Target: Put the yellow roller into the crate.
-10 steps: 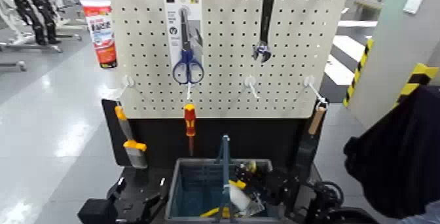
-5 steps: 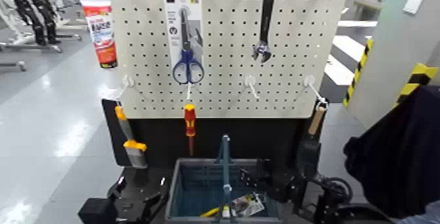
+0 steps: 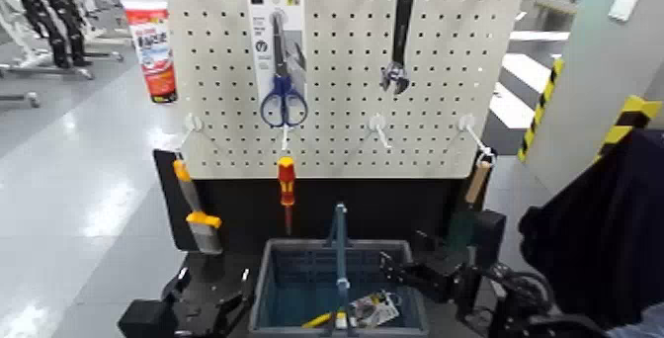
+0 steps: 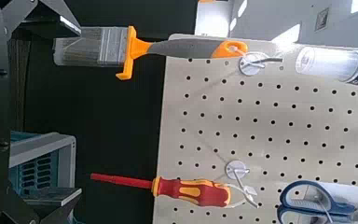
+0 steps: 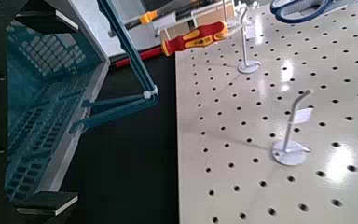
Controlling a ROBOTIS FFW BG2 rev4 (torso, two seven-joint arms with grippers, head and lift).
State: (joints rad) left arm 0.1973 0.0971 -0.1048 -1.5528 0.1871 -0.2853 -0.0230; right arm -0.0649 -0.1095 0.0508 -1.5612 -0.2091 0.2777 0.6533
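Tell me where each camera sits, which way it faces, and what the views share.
Head: looks forward and down at pegboard and crate; both arms show.
Left wrist: faces brush, screwdriver; own end effector shows.
Right wrist: faces crate, pegboard; own end effector shows.
All share pegboard, crate, screwdriver.

Lab or workshop space: beyond the right gripper's open jaws [image 3: 383,266], a pegboard [image 3: 336,75] of hanging tools; farther off, robotic-looking frames [image 3: 49,16] on a glossy grey floor [image 3: 79,184].
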